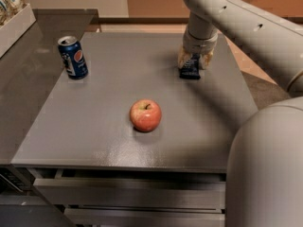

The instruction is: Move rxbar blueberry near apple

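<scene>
The rxbar blueberry (190, 70), a small dark navy wrapper, is on the grey table (109, 126) at the back right. My gripper (194, 61) comes straight down over it, with its tan fingers (182, 58) closing toward the bar's two sides. The bar's lower end still rests at the table surface. The red apple (146, 115) with yellowish patches sits near the middle front of the table. It is well apart from the bar, to the gripper's front left.
A blue Pepsi can (73, 57) stands upright at the back left of the table. A lower dark counter (28, 74) with a white box (14, 25) lies to the left. My arm (246, 27) and base (265, 169) fill the right side.
</scene>
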Tool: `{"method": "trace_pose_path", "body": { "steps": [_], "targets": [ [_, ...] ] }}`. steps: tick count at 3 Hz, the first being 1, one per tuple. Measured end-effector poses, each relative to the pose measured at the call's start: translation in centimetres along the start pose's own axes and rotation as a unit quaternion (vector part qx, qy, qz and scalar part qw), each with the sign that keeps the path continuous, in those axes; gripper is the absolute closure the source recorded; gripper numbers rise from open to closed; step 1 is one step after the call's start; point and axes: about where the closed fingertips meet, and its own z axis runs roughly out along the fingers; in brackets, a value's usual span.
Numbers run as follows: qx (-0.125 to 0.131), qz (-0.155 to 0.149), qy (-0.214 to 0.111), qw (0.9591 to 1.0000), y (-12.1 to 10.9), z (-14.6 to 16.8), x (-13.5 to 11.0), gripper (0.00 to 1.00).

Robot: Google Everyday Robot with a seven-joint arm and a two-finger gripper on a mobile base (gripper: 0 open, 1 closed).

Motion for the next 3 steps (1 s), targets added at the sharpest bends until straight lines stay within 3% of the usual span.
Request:
{"method": "trace_pose_path", "body": {
  "steps": [1,2,3],
  "targets": [
    [0.0,0.0,0.0,1.0,0.0,-0.5,-0.2,0.85],
    [0.0,0.0,0.0,1.0,0.0,-0.5,-0.2,1.0],
    [-0.031,-0.038,-0.021,0.9986,0.8,-3.0,0.9,1.0]
  ]
}}
